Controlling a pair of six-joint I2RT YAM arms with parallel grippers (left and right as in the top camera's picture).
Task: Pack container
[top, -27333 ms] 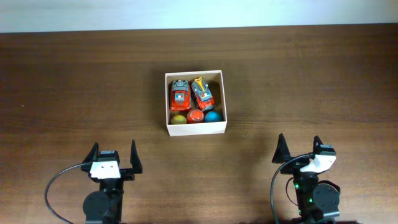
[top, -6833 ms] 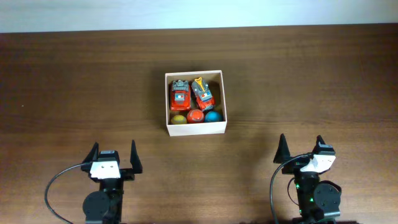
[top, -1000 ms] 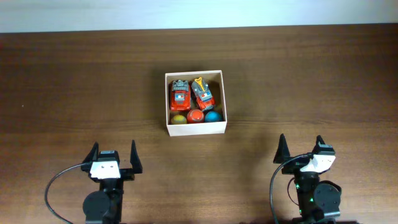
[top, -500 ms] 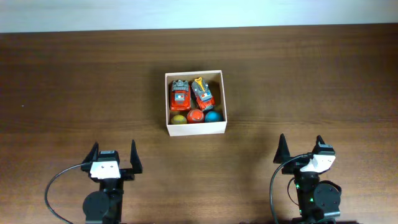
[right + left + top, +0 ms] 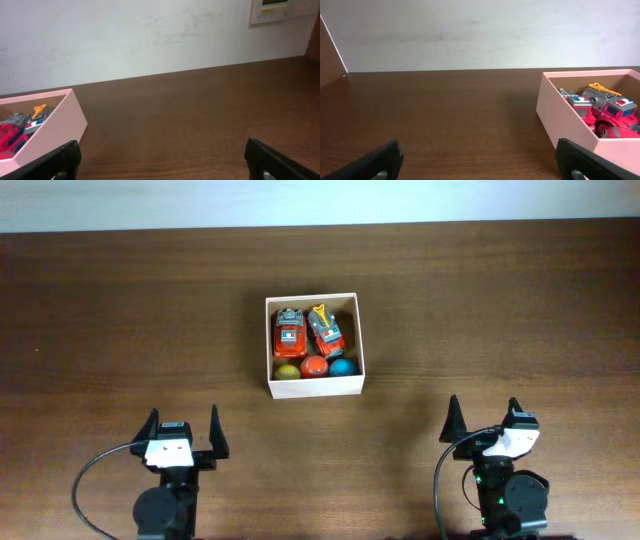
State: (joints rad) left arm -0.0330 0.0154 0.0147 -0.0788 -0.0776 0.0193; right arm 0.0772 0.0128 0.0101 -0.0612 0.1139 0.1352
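Observation:
The container [image 5: 314, 387] is a small square cream-white box at the middle of the table. Inside it lie two red toy trucks [image 5: 289, 333] [image 5: 326, 328] side by side, with a yellow ball [image 5: 288, 371], a red ball [image 5: 315, 367] and a blue ball [image 5: 342, 366] in a row in front of them. My left gripper [image 5: 181, 425] stands open near the front edge, left of the box and well short of it. My right gripper [image 5: 482, 415] stands open at the front right, empty too. The box shows at the right of the left wrist view [image 5: 560, 118] and at the left of the right wrist view [image 5: 47, 130].
Dark wooden table [image 5: 520, 310] runs all around the box. A pale wall [image 5: 480, 30] rises behind the far edge. A white wall panel [image 5: 280, 9] sits at the upper right of the right wrist view. Black cables loop beside each arm base.

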